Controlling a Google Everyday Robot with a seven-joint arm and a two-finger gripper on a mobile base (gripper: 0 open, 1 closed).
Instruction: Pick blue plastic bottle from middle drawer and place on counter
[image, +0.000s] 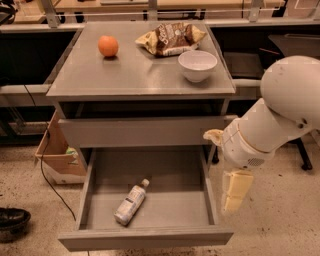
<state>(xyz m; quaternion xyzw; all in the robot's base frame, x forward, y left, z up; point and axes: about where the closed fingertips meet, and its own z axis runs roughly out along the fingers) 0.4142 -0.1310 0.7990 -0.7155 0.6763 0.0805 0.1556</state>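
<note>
The blue plastic bottle (131, 202) lies on its side on the floor of the open middle drawer (145, 238), left of centre, with its white cap pointing to the back right. The counter (135, 77) is the grey top of the cabinet above. My gripper (235, 192) hangs pointing down from the white arm (272, 125), just outside the drawer's right wall. It is to the right of the bottle, clear of it, and holds nothing.
On the counter are an orange (108, 46), a crinkly snack bag (170, 37) and a white bowl (197, 65). The drawer above the open one is slightly out. A cardboard box (54, 152) and a black shoe (12, 222) are on the floor to the left. A workbench (150, 6) runs behind.
</note>
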